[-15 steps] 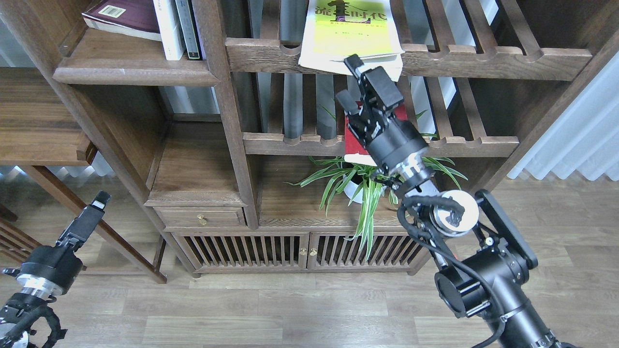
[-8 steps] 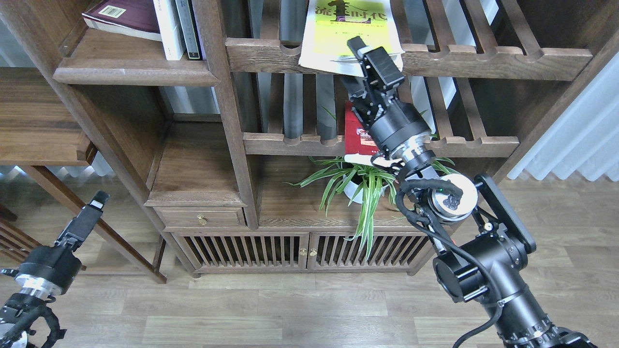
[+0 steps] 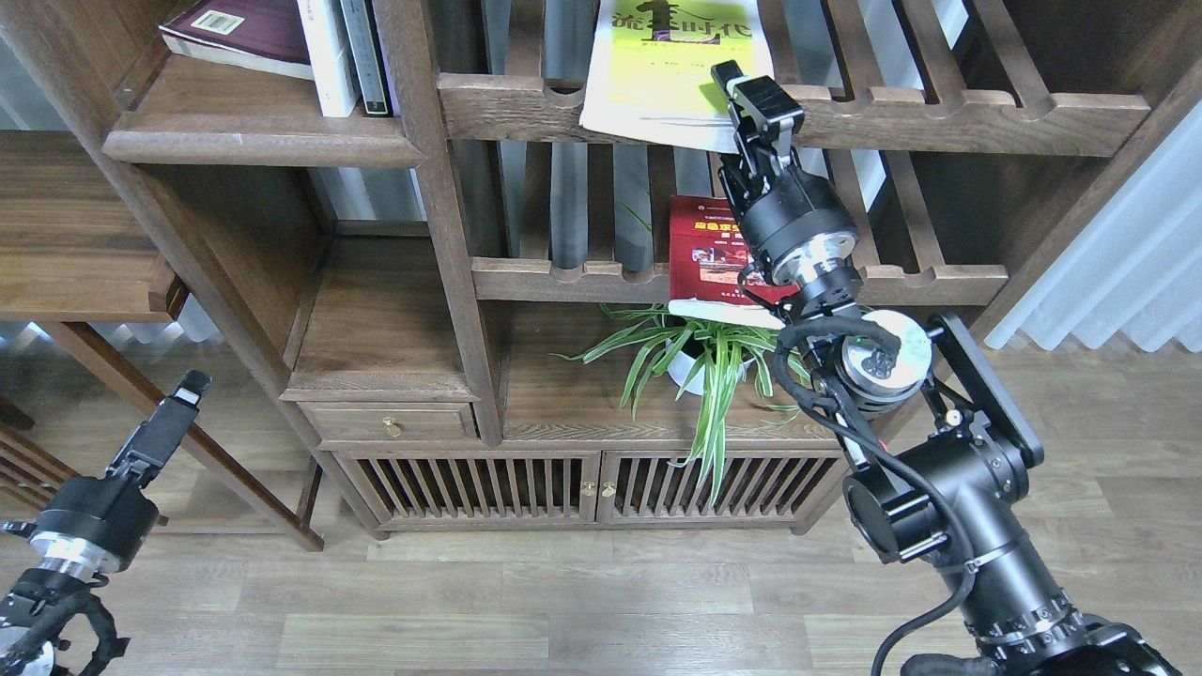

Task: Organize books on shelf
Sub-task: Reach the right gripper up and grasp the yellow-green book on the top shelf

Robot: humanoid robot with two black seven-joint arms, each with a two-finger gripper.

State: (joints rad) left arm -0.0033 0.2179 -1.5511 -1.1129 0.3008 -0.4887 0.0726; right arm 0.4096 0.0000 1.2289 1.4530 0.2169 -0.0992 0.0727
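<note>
A: Where is the yellow-green book (image 3: pixel 669 70)?
B: Flat on the upper slatted rack (image 3: pixel 939 117), its near edge hanging over the front rail, long axis running back into the bookcase.
A: And the right gripper (image 3: pixel 742 89)?
B: At that overhanging edge, near its right corner. The fingers (image 3: pixel 762 99) look nearly together around it, but I cannot tell if they grip.
A: The left gripper (image 3: pixel 183 399)?
B: Low, well apart, fingers indistinct. The solid shelf (image 3: pixel 254 141) lies to the left.

Right gripper (image 3: pixel 742 99) is sitting at the near right corner of the yellow-green book (image 3: pixel 671 66) on the upper slatted rack (image 3: pixel 939 117); red book (image 3: pixel 718 249) is lying below.
</note>
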